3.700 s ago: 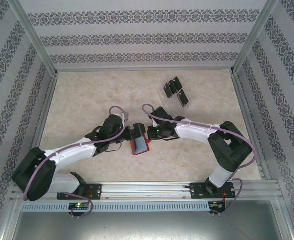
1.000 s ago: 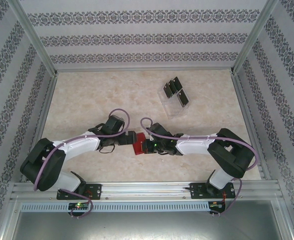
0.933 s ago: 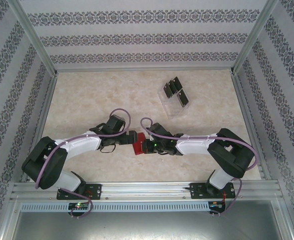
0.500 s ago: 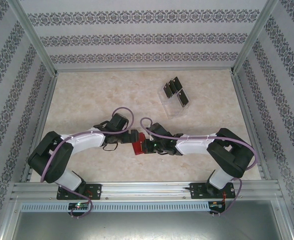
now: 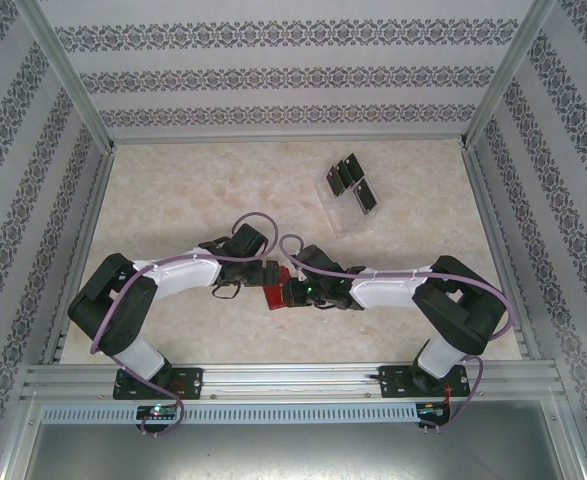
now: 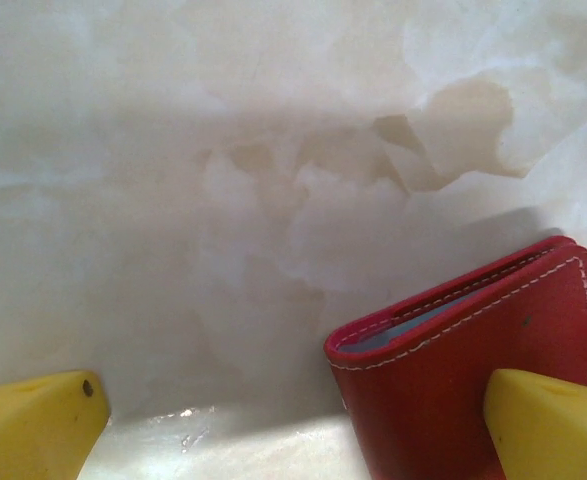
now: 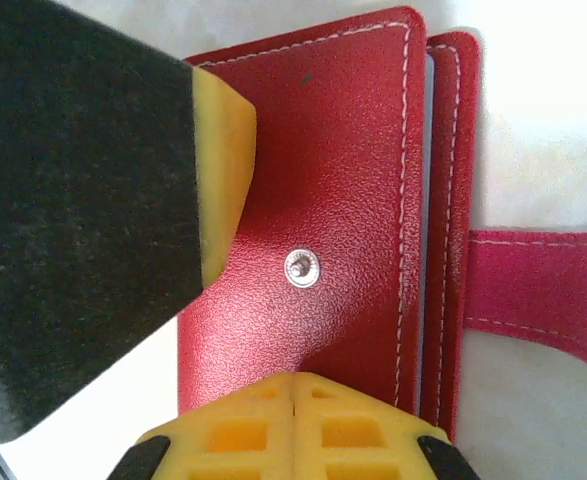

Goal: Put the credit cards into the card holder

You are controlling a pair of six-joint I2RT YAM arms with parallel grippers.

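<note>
The card holder (image 5: 271,299), a red wallet, lies folded on the table between my two grippers. My right gripper (image 7: 294,385) is shut, its joined yellow fingertips resting on the red cover (image 7: 323,180) just below the metal snap stud (image 7: 301,267). The snap tab (image 7: 543,290) sticks out to the right. My left gripper (image 6: 293,430) is open wide, and one of its fingertips (image 6: 548,425) lies against the card holder (image 6: 473,360), whose grey-blue inside shows at the edge. Several black credit cards (image 5: 349,184) stand at the back right.
The cards sit in a clear plastic slotted stand (image 5: 345,210) on the marble-patterned table (image 5: 173,190). Patterned walls and metal frame posts enclose the table on three sides. Purple cables loop over both arms near the wallet.
The wallet, which lay open showing its grey-blue inside a few seconds ago, is now folded. Over the last second the left arm's elbow swung right and its gripper edged toward the wallet.
</note>
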